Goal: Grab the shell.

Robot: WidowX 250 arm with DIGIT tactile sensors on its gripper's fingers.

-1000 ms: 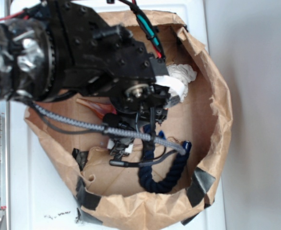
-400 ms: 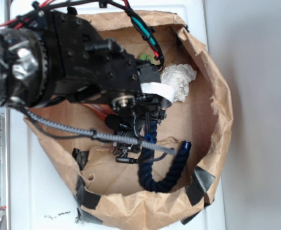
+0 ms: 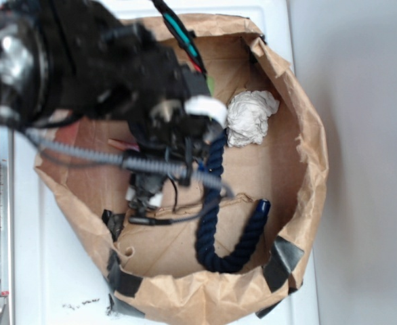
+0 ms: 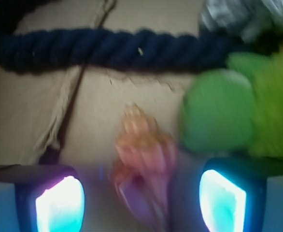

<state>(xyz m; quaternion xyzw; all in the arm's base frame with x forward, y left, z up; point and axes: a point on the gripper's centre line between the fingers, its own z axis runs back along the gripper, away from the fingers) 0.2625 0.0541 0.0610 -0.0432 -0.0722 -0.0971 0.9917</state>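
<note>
In the wrist view the orange-tan shell point(image 4: 144, 159) lies blurred on brown paper, between the two glowing pads point(image 4: 59, 205) of my gripper point(image 4: 141, 203). The jaws stand wide apart, with a gap on each side of the shell, so the gripper is open. Seen from the exterior camera, the black arm covers the left half of the paper basin, the gripper point(image 3: 143, 202) points down at its floor, and only a reddish sliver of the shell point(image 3: 120, 143) shows beside the arm.
A fuzzy green plush toy point(image 4: 228, 106) sits right of the shell, close to the right pad. A dark blue rope point(image 3: 215, 203) curves across the floor. A crumpled white paper ball point(image 3: 251, 116) lies at the back. Raised brown paper walls point(image 3: 307, 169) ring everything.
The arm and gripper have swung left in the exterior view, uncovering the paper ball and more of the rope. The gripper now hangs further left over the paper floor.
</note>
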